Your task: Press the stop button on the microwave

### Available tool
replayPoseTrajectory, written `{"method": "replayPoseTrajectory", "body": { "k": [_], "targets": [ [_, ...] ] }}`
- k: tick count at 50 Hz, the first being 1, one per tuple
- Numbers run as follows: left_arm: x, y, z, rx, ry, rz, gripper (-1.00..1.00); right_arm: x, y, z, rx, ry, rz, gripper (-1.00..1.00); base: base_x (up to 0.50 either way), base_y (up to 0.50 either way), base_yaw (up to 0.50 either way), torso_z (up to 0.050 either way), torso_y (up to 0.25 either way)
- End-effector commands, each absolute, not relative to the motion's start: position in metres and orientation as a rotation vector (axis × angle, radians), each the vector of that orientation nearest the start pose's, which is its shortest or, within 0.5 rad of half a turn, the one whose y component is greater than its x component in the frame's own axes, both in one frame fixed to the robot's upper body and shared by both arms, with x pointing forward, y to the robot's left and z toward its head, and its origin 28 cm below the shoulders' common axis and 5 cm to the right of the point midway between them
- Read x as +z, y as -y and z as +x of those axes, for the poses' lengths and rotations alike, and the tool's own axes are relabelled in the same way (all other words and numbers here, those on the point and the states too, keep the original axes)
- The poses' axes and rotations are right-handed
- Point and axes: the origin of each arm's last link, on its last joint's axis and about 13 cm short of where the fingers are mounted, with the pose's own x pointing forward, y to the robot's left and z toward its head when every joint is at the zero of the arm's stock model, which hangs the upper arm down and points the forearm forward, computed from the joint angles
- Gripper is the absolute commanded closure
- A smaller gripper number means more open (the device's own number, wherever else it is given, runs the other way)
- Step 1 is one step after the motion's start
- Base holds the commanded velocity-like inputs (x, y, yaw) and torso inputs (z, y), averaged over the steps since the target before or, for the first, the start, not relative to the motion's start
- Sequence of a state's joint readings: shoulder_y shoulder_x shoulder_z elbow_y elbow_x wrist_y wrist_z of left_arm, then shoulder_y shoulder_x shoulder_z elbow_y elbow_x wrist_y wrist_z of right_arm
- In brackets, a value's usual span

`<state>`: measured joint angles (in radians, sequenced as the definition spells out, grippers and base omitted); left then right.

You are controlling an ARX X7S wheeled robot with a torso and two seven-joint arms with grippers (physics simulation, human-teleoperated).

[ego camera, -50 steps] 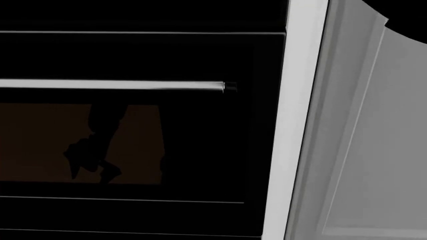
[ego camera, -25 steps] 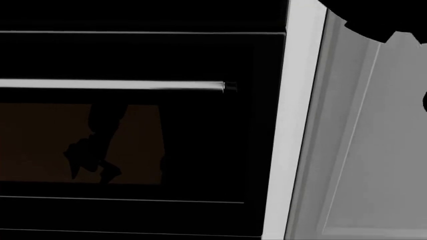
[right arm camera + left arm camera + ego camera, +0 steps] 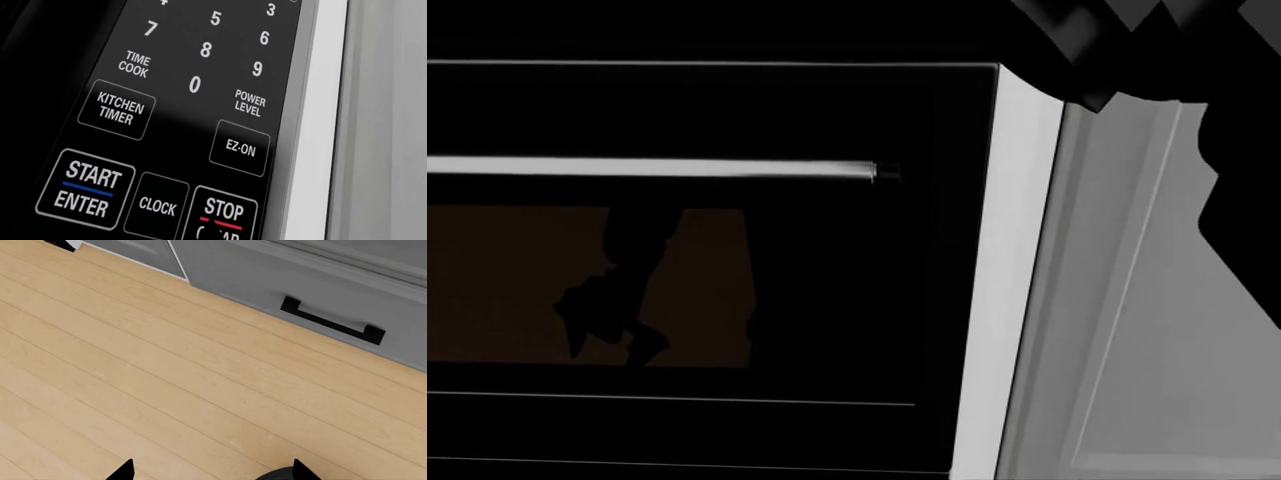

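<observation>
In the right wrist view the microwave keypad (image 3: 200,100) fills the frame, white lettering on black. The STOP/CLEAR button (image 3: 224,209) sits at its lower right, beside CLOCK (image 3: 157,206) and START/ENTER (image 3: 85,189). My right gripper (image 3: 215,231) shows as one narrow dark tip right at that button, covering part of the word CLEAR and notching the red line; its fingers look closed together. My left gripper (image 3: 211,472) is open and empty, hanging over the wooden floor (image 3: 167,390). The keypad is out of the head view.
The head view shows a black oven door (image 3: 694,300) with a silver bar handle (image 3: 654,168), white trim (image 3: 1008,300) and a grey cabinet side (image 3: 1148,350). My right arm (image 3: 1174,40) is dark at its top right. A grey drawer with a black handle (image 3: 331,321) borders the floor.
In the head view my right arm's dark shape has come further down and left into the top right corner, covering more of the white trim and grey cabinet.
</observation>
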<state>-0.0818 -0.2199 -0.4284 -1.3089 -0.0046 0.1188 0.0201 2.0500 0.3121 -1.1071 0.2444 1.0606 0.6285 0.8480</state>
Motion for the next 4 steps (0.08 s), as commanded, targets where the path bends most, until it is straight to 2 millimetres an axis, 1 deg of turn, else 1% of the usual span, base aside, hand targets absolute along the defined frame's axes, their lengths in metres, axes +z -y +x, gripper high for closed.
{"method": "replayPoseTrajectory", "body": {
  "k": [1, 4],
  "targets": [
    [-0.1464, -0.3129, 0.0596, 0.479, -1.036, -0.097, -1.0, 0.4683, 0.0476, 0.3309, -0.106, 0.478, -0.193, 1.0, 0.01, 0.0, 0.01, 0.0, 0.0],
    [-0.1464, -0.3129, 0.0596, 0.479, -1.036, -0.097, -1.0, 0.4671, 0.0491, 0.3318, -0.111, 0.475, -0.195, 1.0, 0.01, 0.0, 0.01, 0.004, 0.0]
  ]
}}
